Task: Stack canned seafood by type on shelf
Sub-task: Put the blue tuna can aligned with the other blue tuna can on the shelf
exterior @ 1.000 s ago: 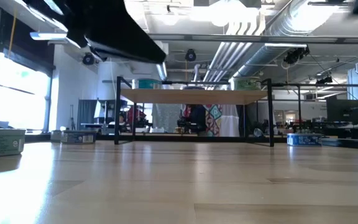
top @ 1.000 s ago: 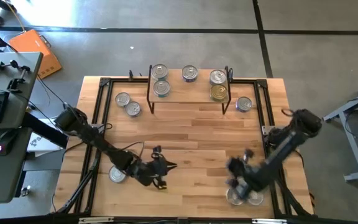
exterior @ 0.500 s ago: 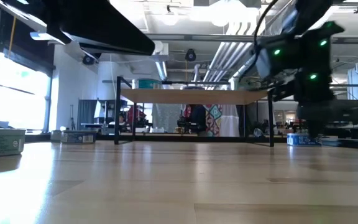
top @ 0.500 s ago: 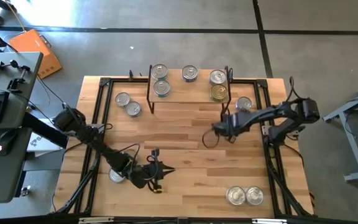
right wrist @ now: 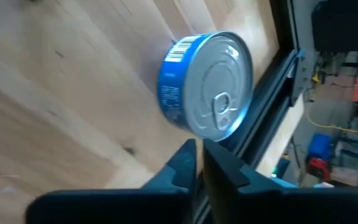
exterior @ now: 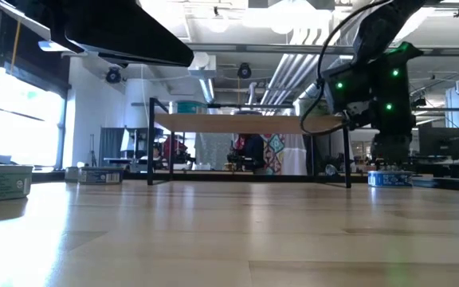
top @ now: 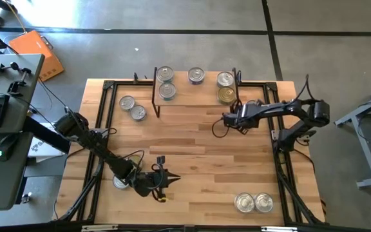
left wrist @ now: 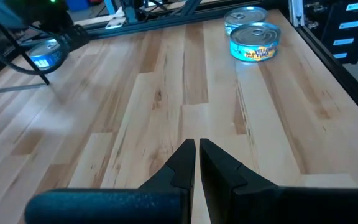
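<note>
The shelf (top: 195,87) carries several tins, one of them gold-topped (top: 226,96). Two more tins (top: 133,107) rest on their bases on the table left of the shelf, one (top: 120,182) sits beside my left arm, and two (top: 254,203) sit at the near right. A blue-labelled tin (right wrist: 207,84) stands right of the shelf. My right gripper (right wrist: 197,155), shut, hovers above this tin (exterior: 389,178), pointing down at it. My left gripper (left wrist: 196,155), shut, hangs over bare table at the near left (top: 163,180).
A black metal frame (top: 279,109) runs along the table's edges, close beside the blue-labelled tin (right wrist: 272,99). The shelf's right front leg (exterior: 347,151) stands next to my right arm. The middle of the table (top: 192,138) is bare wood.
My right arm has swung from above the two tins at the near right corner, up and toward the far edge, and now hangs over the blue-labelled tin right of the shelf. Those two tins stay where they were. My left arm has barely shifted.
</note>
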